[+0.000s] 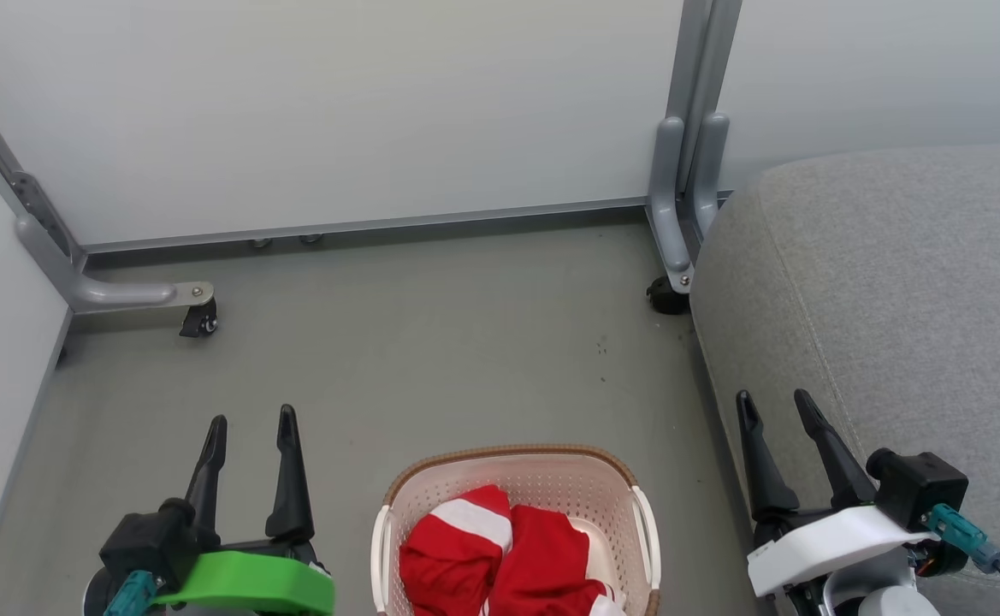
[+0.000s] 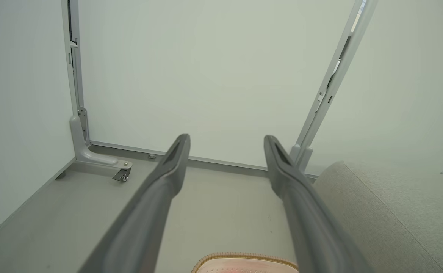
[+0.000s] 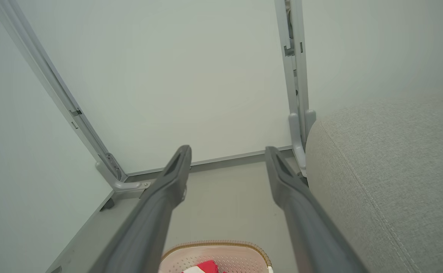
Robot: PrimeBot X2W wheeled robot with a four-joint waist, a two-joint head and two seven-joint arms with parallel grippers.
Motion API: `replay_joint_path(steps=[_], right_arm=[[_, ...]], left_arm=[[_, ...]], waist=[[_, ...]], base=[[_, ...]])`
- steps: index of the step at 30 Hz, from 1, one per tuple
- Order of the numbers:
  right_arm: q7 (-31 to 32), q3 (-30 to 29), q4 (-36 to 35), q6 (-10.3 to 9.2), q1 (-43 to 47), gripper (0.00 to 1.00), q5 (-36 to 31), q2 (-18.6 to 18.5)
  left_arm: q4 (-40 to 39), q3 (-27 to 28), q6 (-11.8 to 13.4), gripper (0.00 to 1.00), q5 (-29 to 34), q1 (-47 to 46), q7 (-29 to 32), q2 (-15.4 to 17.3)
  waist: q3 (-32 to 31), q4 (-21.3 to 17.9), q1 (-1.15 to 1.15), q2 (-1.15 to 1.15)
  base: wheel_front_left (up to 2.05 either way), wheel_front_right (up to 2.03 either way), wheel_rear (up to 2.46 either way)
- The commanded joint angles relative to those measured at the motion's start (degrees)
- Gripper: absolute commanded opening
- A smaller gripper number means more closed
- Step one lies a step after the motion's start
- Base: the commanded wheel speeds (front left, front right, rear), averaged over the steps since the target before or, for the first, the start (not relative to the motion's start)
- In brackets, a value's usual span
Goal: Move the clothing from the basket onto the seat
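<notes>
The left hand (image 1: 251,415) is released, its two dark fingers spread apart with nothing between them. It hovers over the floor (image 1: 431,342) just left of the basket (image 1: 508,451), fingers pointing away from the robot. In the left wrist view the same hand (image 2: 226,137) shows bare floor between its fingers, and the brown rim of the basket (image 2: 244,258) peeks in at the bottom edge.

The right hand (image 1: 773,395) is also released, fingers parted and empty. It is on the right of the basket, over the edge where the seat (image 1: 893,282) curves down to the floor. In the right wrist view this hand (image 3: 227,148) frames the floor beyond the basket (image 3: 213,244), with a bit of red cloth (image 3: 206,265) low down.

The clothing (image 1: 500,556) lies bunched inside the basket, between the two hands and touched by neither: a red piece with a broad white band on the left, and a second red piece against it on the right with some white at its lower edge.

The basket stands on the floor, close to the robot. The seat, light grey with a stitched seam, rises to the right of the basket, with a strip of floor between them. Beyond the basket, pale wall panels (image 1: 337,111) close off the space. A grey post (image 1: 688,128) stands at the seat's far corner, and a small black caster (image 1: 198,321) sits far off to the left.
</notes>
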Motion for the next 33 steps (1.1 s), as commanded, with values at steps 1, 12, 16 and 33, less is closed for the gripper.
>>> replay_joint_path(steps=[1, 12, 16, 33], right_arm=[[-0.6, 0.2, -0.5, 0.01, 0.9, 1.0, -1.4, -0.3], [-1.9, 1.1, -0.1, 0.02, 2.2, 1.0, -5.8, -0.3], [-2.3, 1.5, -0.1, 0.02, 2.5, 1.0, -7.2, -0.3], [-4.1, 2.0, 0.1, 0.02, 3.8, 1.0, -14.0, -0.4]], left_arm=[[-0.2, -0.2, -0.1, 1.0, 1.8, 0.8, -0.6, 0.4], [0.9, -0.7, 0.5, 1.0, 6.6, 2.4, -1.9, 0.4], [1.2, -0.8, 0.5, 1.0, 8.3, 3.0, -2.2, 0.4], [0.8, -1.7, -0.1, 1.0, 13.0, 5.0, -4.1, 0.5]], waist=[[-0.2, 0.0, 0.0, 0.0], [-1.8, 0.1, 0.0, 0.0], [-2.3, 0.0, 0.0, 0.0], [-3.7, 0.0, 0.0, 0.0]], base=[[0.0, 0.0, 0.0], [0.0, 0.0, 0.0], [0.0, 0.0, 0.0], [0.0, 0.0, 0.0]])
